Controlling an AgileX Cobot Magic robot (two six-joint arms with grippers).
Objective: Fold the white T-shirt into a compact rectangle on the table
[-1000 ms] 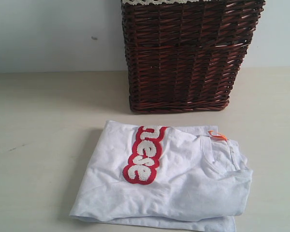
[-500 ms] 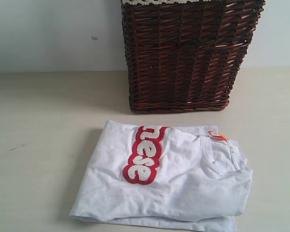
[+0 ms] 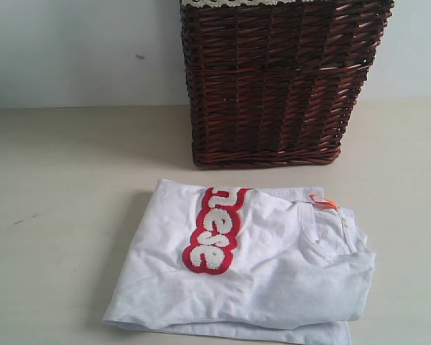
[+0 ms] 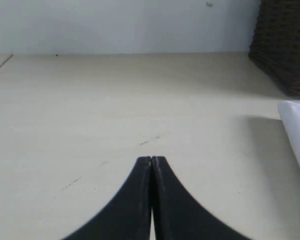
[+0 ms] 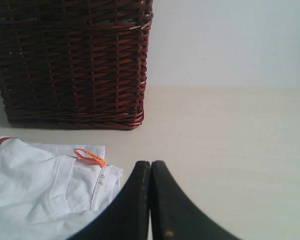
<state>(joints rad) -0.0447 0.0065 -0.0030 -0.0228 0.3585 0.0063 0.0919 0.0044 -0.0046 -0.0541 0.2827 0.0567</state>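
I have the soft white cotton T-shirt (image 3: 251, 273) lying on the wide, pale cream matte table (image 3: 57, 215), just in front of the dark brown woven wicker basket (image 3: 273, 86) and not touching it. It is doubled over into a rough rectangle, with the fuzzy red-outlined lettering (image 3: 217, 231) on top and the small orange neck tag (image 3: 322, 200) at the corner towards the basket.

My left gripper (image 4: 151, 159) has its black fingers pressed together, holding nothing, over bare table beside the shirt. My right gripper (image 5: 150, 163) is likewise closed and empty, near the collar side.

I judge the folding to be at its finishing step. A lower layer peeks out along the near edge and the outline is not square, so any next move calls for opening a gripper and nudging that edge in.
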